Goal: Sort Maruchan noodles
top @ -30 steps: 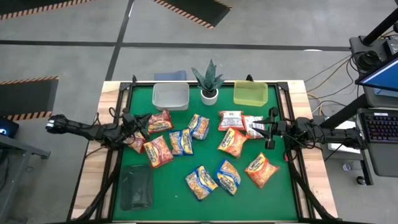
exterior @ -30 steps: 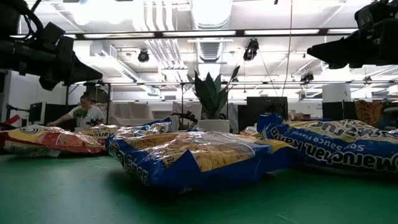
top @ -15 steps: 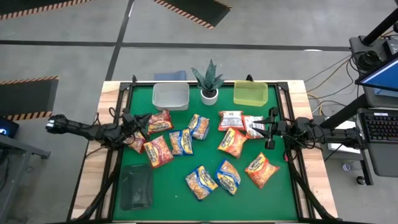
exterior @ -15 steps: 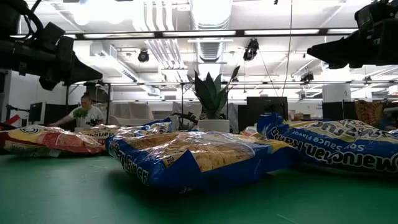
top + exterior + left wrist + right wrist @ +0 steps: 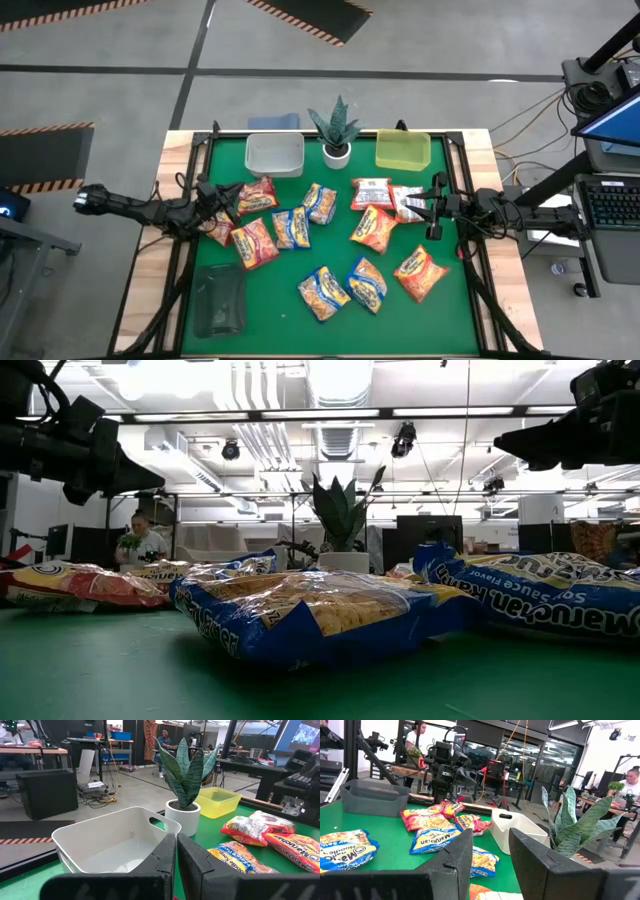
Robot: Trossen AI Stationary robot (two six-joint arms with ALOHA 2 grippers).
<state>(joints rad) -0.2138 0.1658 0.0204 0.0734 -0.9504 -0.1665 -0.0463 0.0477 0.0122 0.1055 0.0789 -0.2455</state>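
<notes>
Several Maruchan noodles packets lie flat and scattered on the green mat (image 5: 300, 330). Among them are orange-red ones (image 5: 255, 242) (image 5: 420, 273), yellow-blue ones (image 5: 291, 228) (image 5: 367, 283) and red-white ones (image 5: 372, 192). My left gripper (image 5: 232, 204) hangs level above the mat's left edge, over the red packets there. Its fingers (image 5: 176, 855) are shut on nothing. My right gripper (image 5: 426, 208) hangs level above the right edge beside a red-white packet (image 5: 407, 203). It is open (image 5: 490, 862), with nothing between the fingers. In the low view both grippers (image 5: 100, 460) (image 5: 560, 435) stand well above the packets.
Along the far edge stand a clear white bin (image 5: 274, 154), a potted green plant (image 5: 336, 130) and a yellow bin (image 5: 403, 149). A dark grey bin (image 5: 220, 300) sits at the near left corner. Bare mat shows between the packets and the near edge. People are in the room behind.
</notes>
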